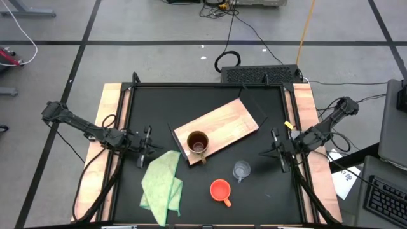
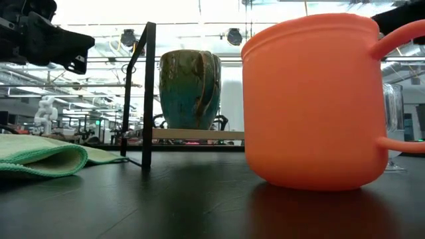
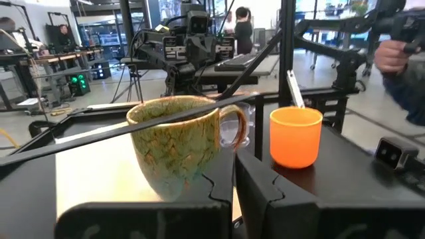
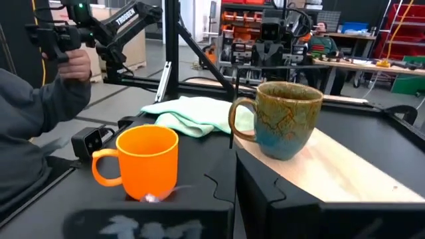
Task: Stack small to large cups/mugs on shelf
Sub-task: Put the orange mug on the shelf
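Note:
The brown mug [image 1: 198, 144] stands upright on its base near the near-left end of the light-wood shelf [image 1: 232, 122]; it also shows in the low view [image 2: 189, 89] and both wrist views [image 3: 176, 149] [image 4: 285, 119]. On the black table the orange-red mug [image 1: 220, 189] stands upright, handle toward the near right. The clear glass cup [image 1: 241, 170] stands just beyond it, toward the far right. My left gripper [image 1: 147, 147] hovers shut left of the shelf. My right gripper [image 1: 278, 151] hovers shut right of the glass cup. Neither touches anything.
A light green cloth [image 1: 162, 184] lies crumpled on the table near my left gripper, left of the orange-red mug. Thin black frame bars [image 2: 147, 93] stand at the shelf's ends. A person's hand and grey sleeve [image 4: 40, 93] show beyond the table's near side.

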Motion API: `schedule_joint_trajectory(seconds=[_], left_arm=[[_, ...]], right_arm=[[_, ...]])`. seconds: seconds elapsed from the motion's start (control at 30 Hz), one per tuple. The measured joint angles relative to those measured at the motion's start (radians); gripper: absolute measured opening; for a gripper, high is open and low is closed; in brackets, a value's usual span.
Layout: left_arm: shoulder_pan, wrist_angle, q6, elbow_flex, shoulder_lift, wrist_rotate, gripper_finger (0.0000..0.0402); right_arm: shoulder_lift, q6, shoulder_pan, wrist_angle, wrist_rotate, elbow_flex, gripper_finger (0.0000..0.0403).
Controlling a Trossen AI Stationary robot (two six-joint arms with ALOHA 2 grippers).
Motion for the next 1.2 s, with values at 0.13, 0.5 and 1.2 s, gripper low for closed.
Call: schedule_joint_trajectory(seconds=[0.13, 0.5, 1.2], left_arm=[[0.000, -0.028, 0.056, 0.000, 0.000, -0.003, 0.0019], [0.000, 0.008, 0.021, 0.000, 0.000, 0.028, 0.0016], [0.001, 0.048, 0.029, 0.304, 0.381, 0.053, 0.0001]], right_arm=[[-0.037, 0.008, 0.000, 0.004, 0.000, -0.044, 0.0000], [-0.052, 0.003, 0.000, 0.038, -0.008, -0.083, 0.0000], [-0.052, 0.000, 0.000, 0.052, -0.009, -0.083, 0.0000]])
